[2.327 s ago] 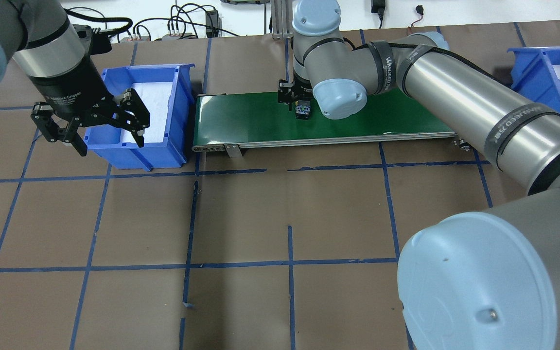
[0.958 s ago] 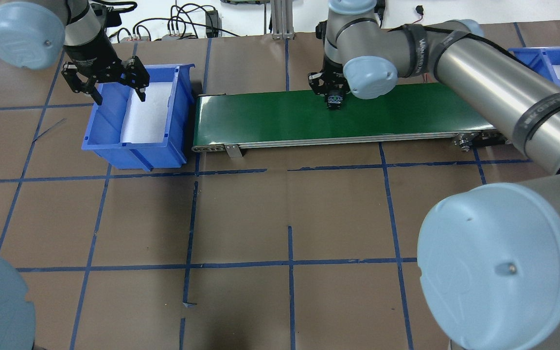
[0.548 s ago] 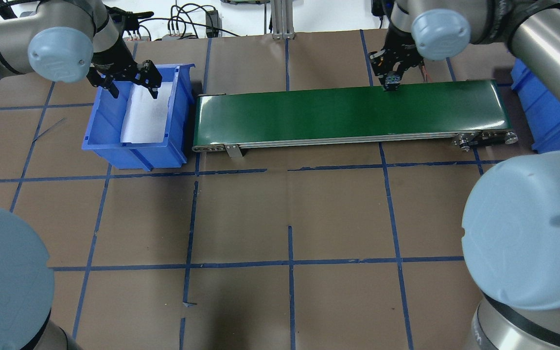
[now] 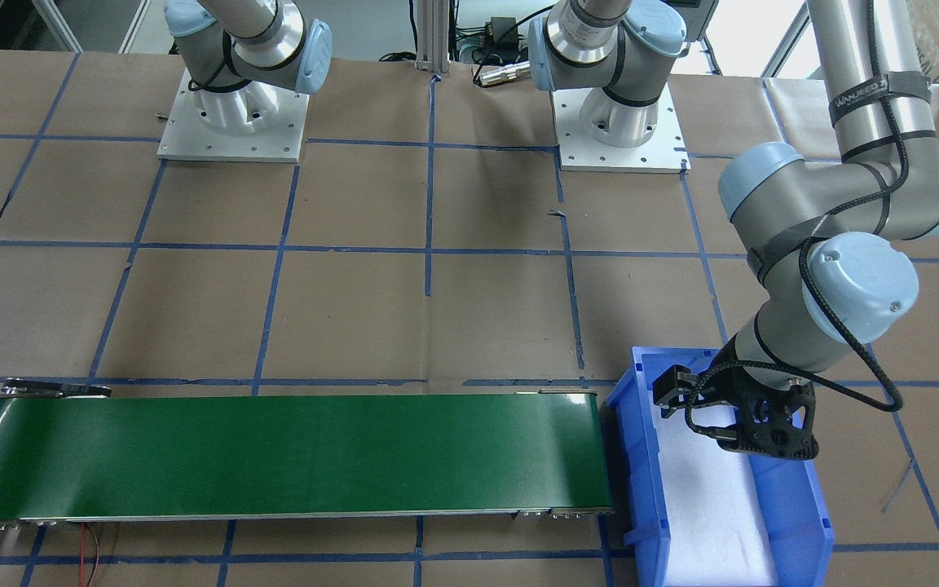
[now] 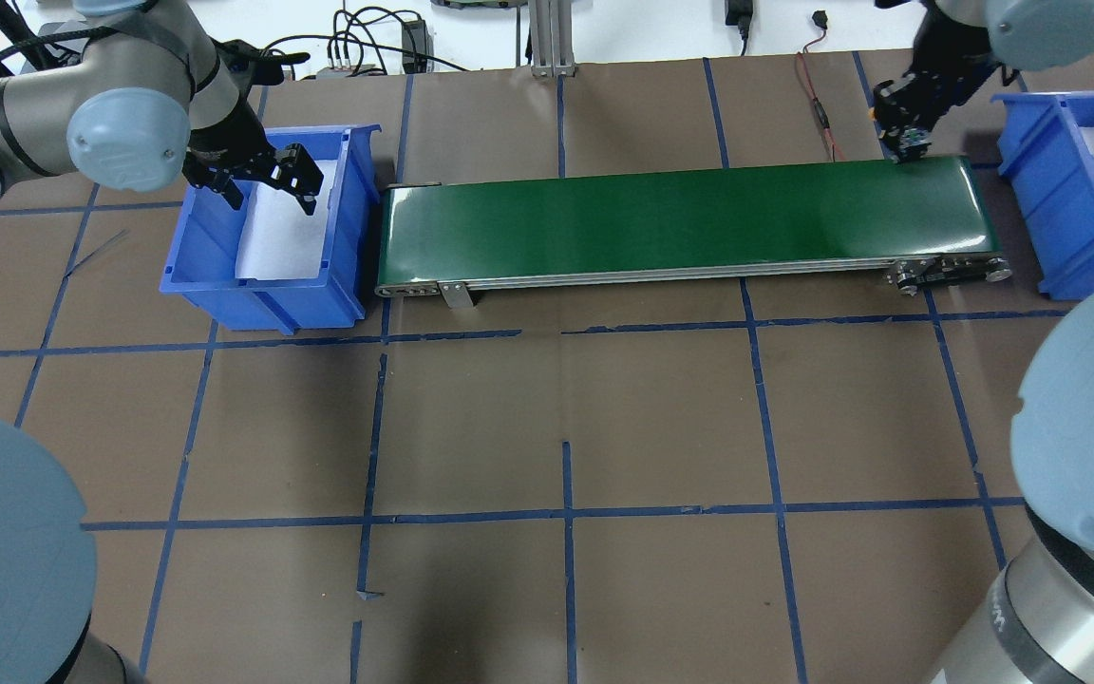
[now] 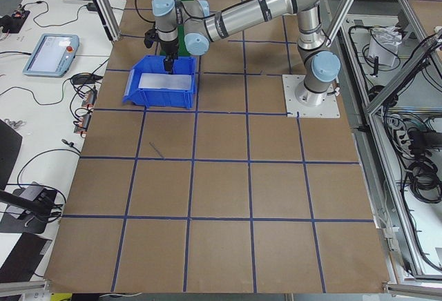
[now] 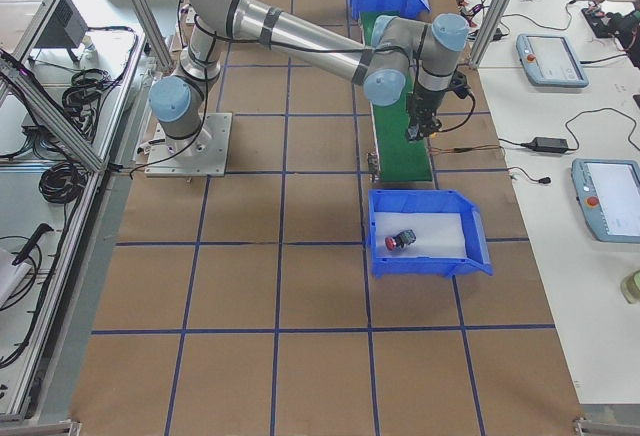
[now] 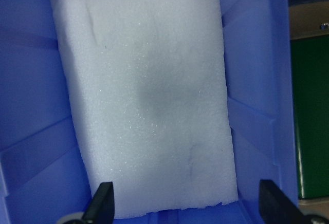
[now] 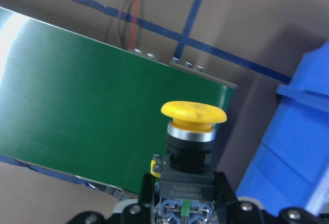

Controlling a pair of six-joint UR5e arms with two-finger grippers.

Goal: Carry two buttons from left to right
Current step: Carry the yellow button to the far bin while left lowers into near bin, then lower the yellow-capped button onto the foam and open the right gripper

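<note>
Within the last two seconds the right tool has carried the yellow mushroom-capped push-button, clamped by its base, from mid-belt to the 3 o'clock end of the long green conveyor belt. It is now just short of the blue plastic bin that holds the red-capped button. The second delivery looks close. The left tool, jaws wide and empty, hangs over the foam-lined blue bin at 9 o'clock.

We see silver-grey arms, pale blue joint caps, black cables, WANJEED straps, a black left gripper and right gripper.
</note>
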